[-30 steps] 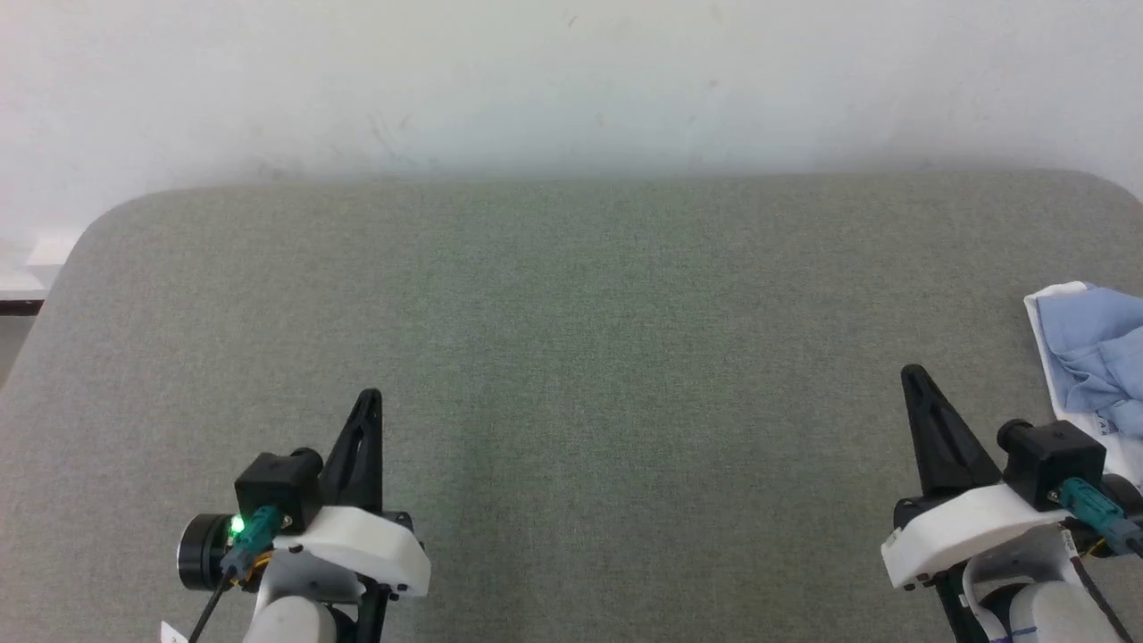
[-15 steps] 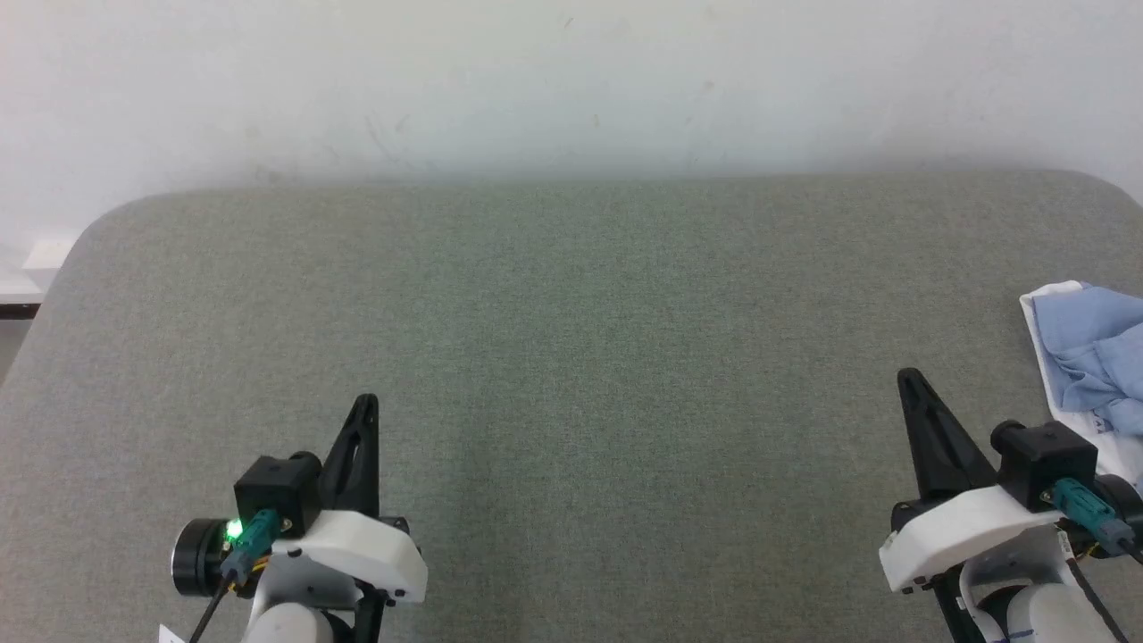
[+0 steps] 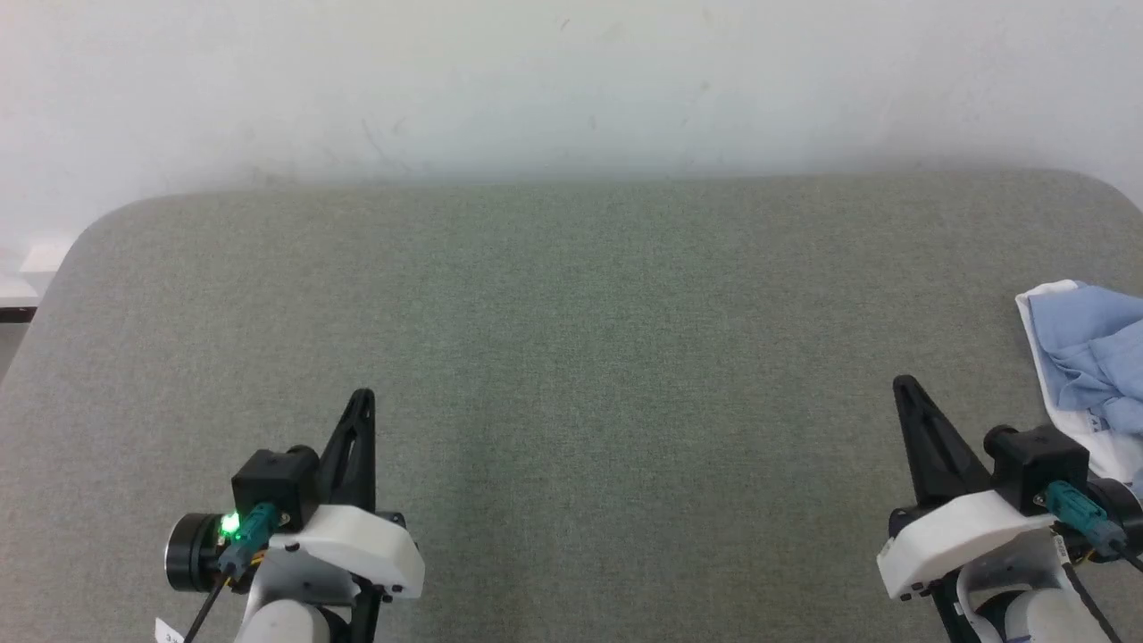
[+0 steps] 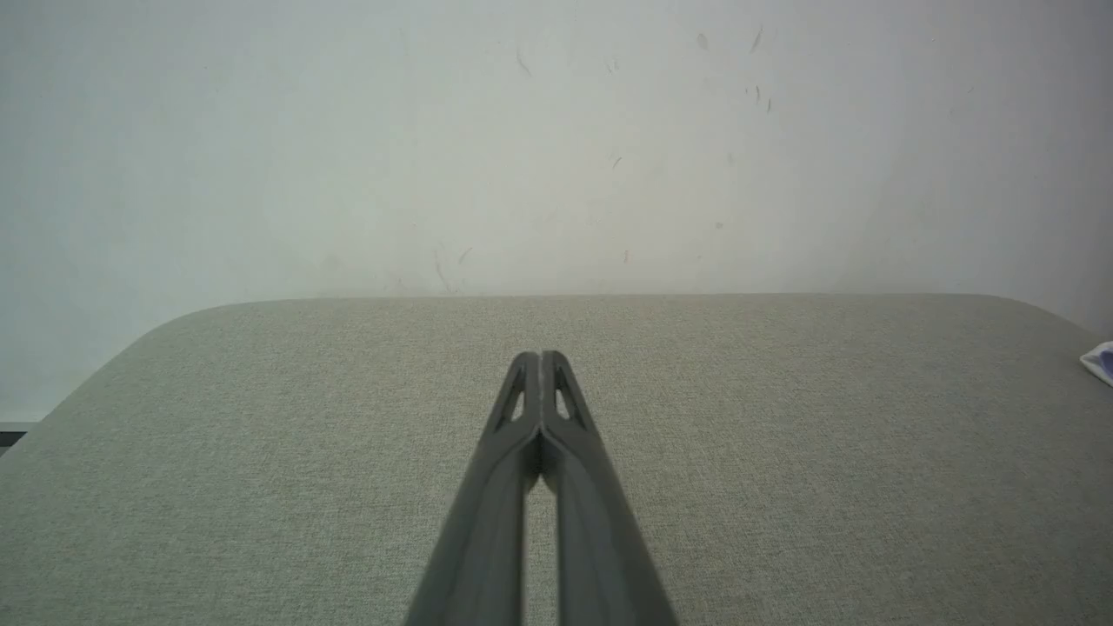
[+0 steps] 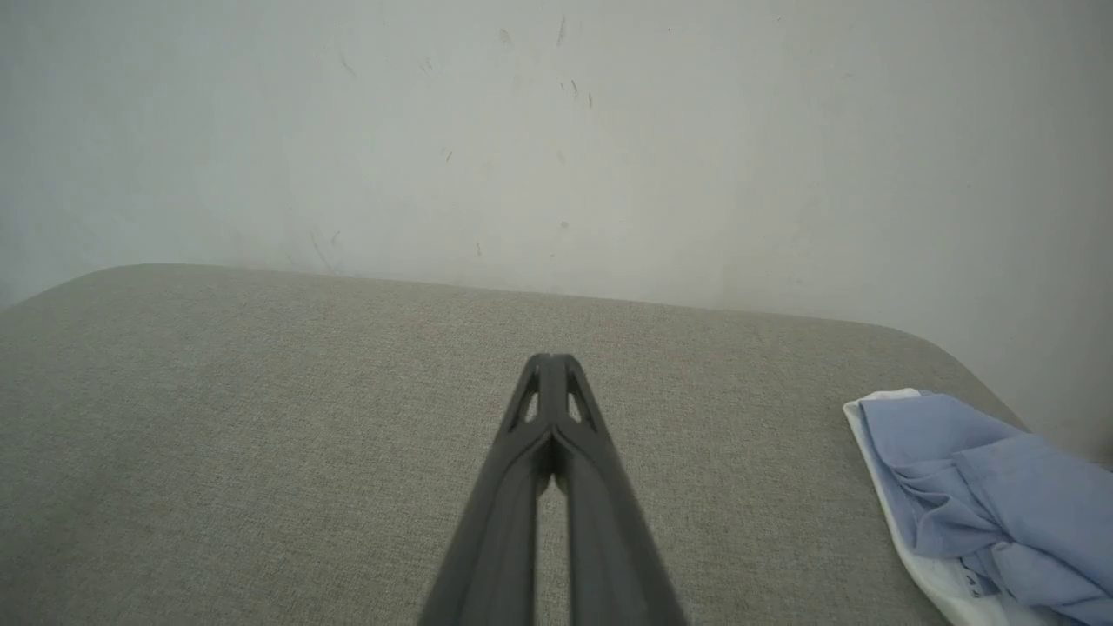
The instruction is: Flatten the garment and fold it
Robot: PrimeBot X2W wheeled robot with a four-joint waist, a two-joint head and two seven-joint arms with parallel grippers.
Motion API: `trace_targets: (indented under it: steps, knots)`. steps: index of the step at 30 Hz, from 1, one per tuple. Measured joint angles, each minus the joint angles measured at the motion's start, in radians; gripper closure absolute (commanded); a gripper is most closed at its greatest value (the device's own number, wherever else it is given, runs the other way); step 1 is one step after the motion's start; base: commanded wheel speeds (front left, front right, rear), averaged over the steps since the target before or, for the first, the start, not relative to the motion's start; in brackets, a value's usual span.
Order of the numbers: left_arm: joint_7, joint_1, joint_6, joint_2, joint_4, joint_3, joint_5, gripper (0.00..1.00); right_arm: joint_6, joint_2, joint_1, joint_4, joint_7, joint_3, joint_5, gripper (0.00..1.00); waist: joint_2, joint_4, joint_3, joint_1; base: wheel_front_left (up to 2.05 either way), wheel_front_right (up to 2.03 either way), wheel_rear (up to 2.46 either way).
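the crumpled light blue polo shirt with white trim [image 3: 1085, 353] lies bunched at the right edge of the grey-green fabric tabletop [image 3: 571, 357], partly out of frame, untouched. near it the right gripper [image 3: 905, 388], and well apart the left gripper [image 3: 362, 400], hover with fingers pressed together, holding nothing. the bare middle likely leaves room for spreading the shirt.

The garment [image 3: 1085, 348] lies at the right edge of the table [image 3: 571, 357], beside the right gripper [image 3: 904, 386]; the wall [image 3: 571, 80] stands behind the far edge.
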Motion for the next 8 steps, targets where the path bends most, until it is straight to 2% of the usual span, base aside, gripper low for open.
trace_targets:
  steps: [8]
  knots:
    - [0.014, 0.011, 0.003, 0.000, -0.020, 0.004, 0.022, 1.00, 0.000, 0.000, 0.001, -0.007, 0.009, 0.003, -0.009, 1.00, 0.0000, -0.003, -0.001, 0.0000, 0.00, 0.00, 0.00]
